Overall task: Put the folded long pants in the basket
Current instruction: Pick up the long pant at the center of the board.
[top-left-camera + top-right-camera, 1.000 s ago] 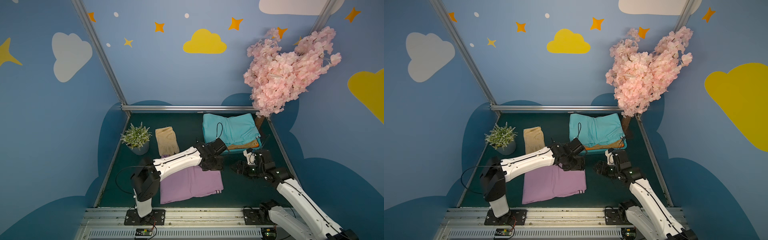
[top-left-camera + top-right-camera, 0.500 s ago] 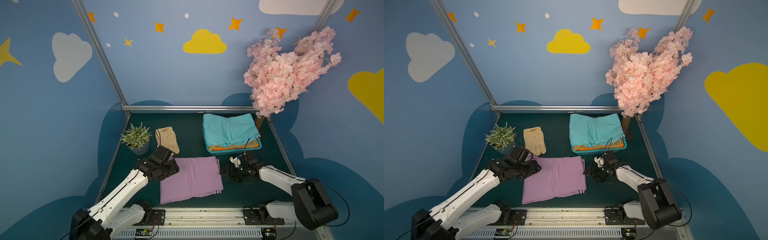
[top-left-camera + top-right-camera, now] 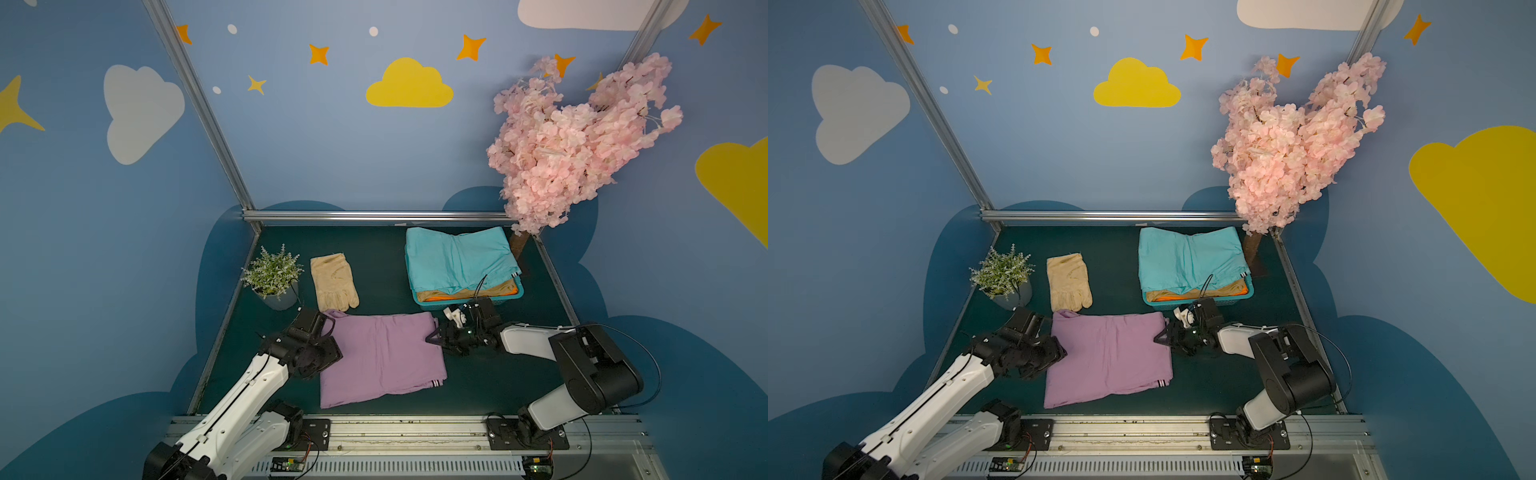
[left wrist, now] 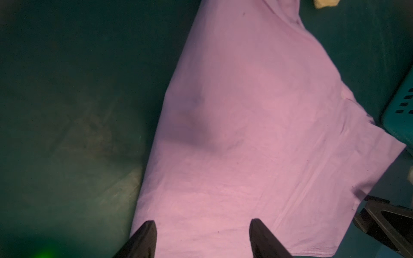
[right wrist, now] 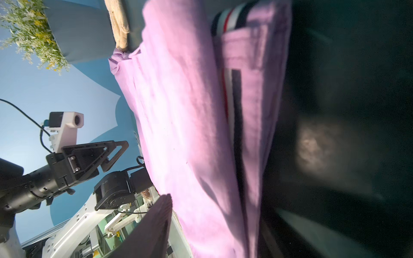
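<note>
Both arms have swung down to the lilac pants, flat at the basket's 7 o'clock: left gripper spread at 9 o'clock, right gripper at 3, closure unclear; soft, floppy, pinch both edges.

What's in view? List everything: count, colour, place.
lilac pants: one, lilac, flat on table
turquoise pants: one, turquoise, topmost in basket
tan pants: one, khaki, under the turquoise
orange pants: one, orange, under the tan
basket: one, turquoise, far right
glove: one, beige, beside plant
potted plant: one, green, grey pot, left
blossom tree: one, pink, far right corner
table: one, dark green
left end effector: one, black, open, lilac pants' left edge
right end effector: one, black, their right edge, grip unclear
</note>
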{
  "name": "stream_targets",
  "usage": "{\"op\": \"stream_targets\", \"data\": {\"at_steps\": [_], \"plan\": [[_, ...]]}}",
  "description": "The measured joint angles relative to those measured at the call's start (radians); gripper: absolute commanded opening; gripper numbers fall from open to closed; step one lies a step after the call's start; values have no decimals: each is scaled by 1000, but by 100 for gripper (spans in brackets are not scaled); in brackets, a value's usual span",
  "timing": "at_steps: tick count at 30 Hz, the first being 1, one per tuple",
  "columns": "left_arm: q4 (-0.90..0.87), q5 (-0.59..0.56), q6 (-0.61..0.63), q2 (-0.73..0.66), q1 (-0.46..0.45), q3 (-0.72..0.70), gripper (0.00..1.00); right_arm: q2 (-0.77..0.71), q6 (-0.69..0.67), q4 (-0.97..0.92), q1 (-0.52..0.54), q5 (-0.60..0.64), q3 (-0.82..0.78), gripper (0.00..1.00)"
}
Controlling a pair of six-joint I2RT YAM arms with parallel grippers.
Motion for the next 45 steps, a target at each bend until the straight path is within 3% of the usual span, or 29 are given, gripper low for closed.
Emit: {"op": "stream_targets", "data": {"at_steps": [7, 10, 17, 21, 25, 33, 38, 40, 45], "plan": [[8, 8, 0, 6, 9, -9, 69, 39, -6, 40, 21, 16, -14, 11], [9, 11, 0, 4, 11, -9, 69, 38, -20, 37, 18, 11, -14, 0], [44, 27, 8, -56, 11, -24, 70, -103, -160, -256, -98, 22, 23, 0], [144, 80, 13, -85, 11, -103, 70, -195, -257, -456, -200, 45, 38, 0], [269, 161, 19, -67, 11, -193, 70, -194, -294, -532, -247, 44, 38, 0], [489, 259, 92, 115, 11, -221, 65, -183, -318, -561, -251, 35, 38, 0], [509, 257, 142, 259, 16, -149, 61, -185, -323, -566, -252, 34, 38, 0], [530, 270, 148, 294, 21, -137, 55, -185, -323, -566, -252, 34, 38, 0], [584, 317, 165, 420, 37, -93, 20, -185, -325, -572, -252, 34, 38, 0]]}}
